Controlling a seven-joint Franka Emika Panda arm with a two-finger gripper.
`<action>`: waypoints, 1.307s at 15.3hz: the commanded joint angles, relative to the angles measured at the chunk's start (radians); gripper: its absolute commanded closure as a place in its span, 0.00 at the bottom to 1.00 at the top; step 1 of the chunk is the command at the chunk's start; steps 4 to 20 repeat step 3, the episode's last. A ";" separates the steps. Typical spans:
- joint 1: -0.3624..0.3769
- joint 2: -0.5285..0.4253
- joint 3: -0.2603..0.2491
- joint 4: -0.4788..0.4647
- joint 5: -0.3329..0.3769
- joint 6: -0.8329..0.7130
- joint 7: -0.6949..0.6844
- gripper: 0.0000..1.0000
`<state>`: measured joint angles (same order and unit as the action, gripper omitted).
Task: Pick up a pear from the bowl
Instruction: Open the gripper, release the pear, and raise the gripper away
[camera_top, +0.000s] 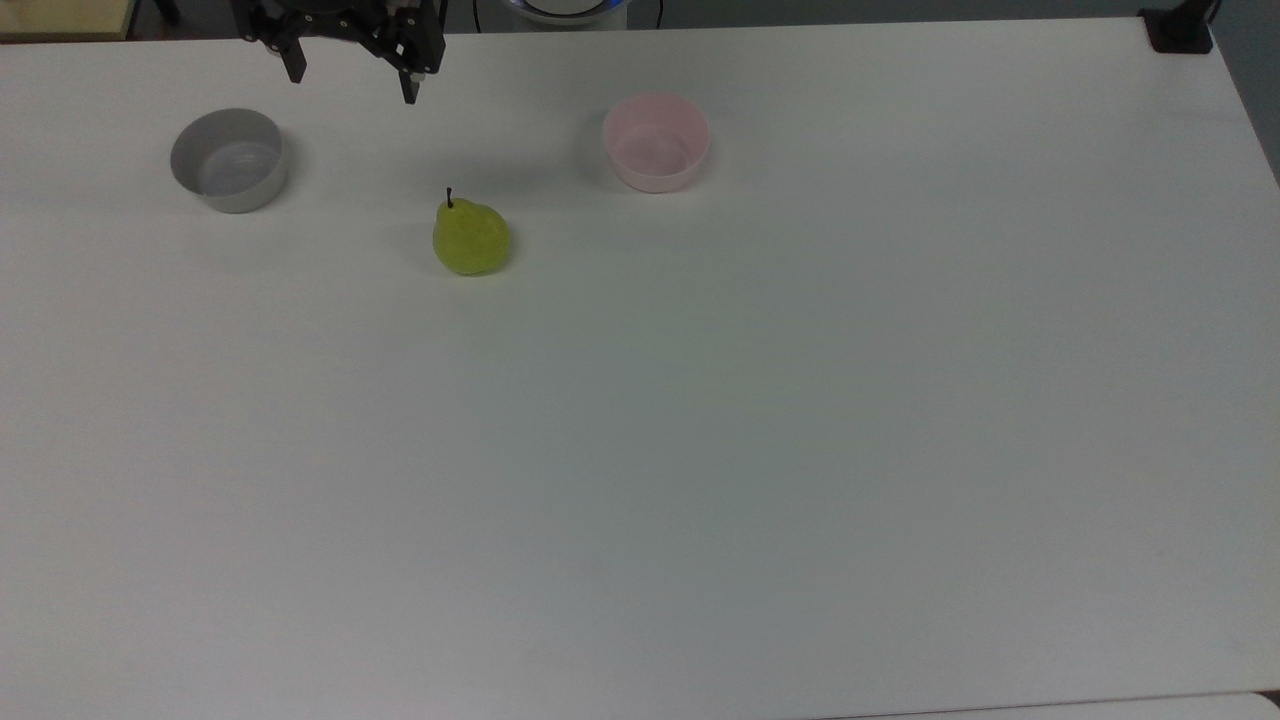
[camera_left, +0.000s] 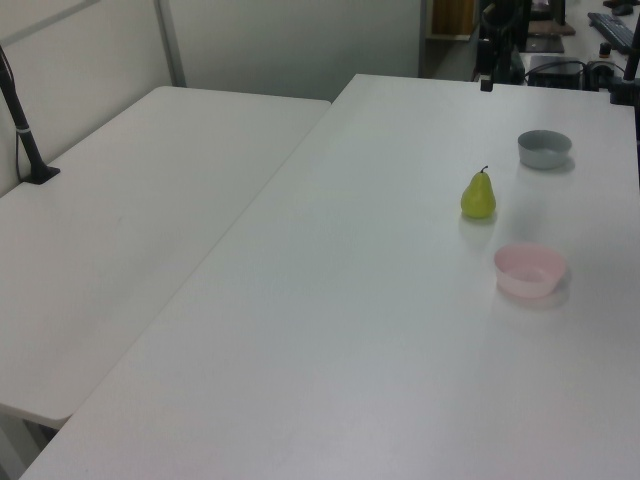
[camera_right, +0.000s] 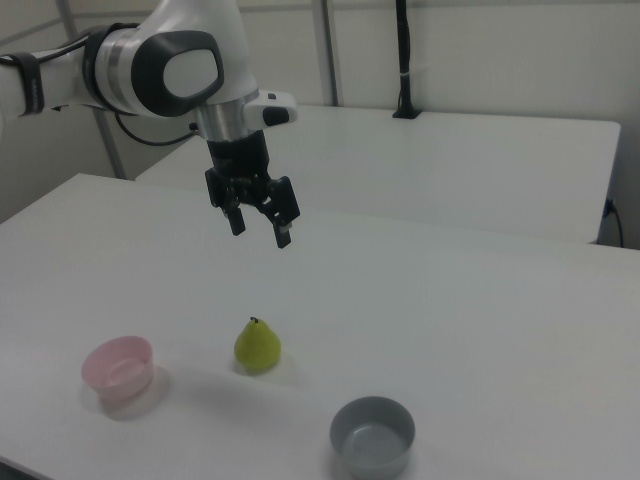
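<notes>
Standing upright on the white surface (camera_top: 700, 450), your pear (camera_top: 471, 238) sits between the pink bowl (camera_top: 656, 142) and the grey bowl (camera_top: 229, 160), apart from both and outside either one. Your end effector (camera_right: 259, 226) hangs high above the pear in the right view, with its fingers (camera_right: 284, 237) spread wide and nothing between them. Both bowls look empty. In the top view the end effector sits near the far edge of the surface.
</notes>
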<state>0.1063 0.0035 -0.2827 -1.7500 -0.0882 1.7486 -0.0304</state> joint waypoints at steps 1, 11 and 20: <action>-0.011 -0.008 -0.006 0.018 0.016 -0.041 0.015 0.00; -0.025 -0.005 -0.004 0.020 0.018 -0.031 0.017 0.00; -0.025 -0.005 -0.004 0.020 0.018 -0.031 0.017 0.00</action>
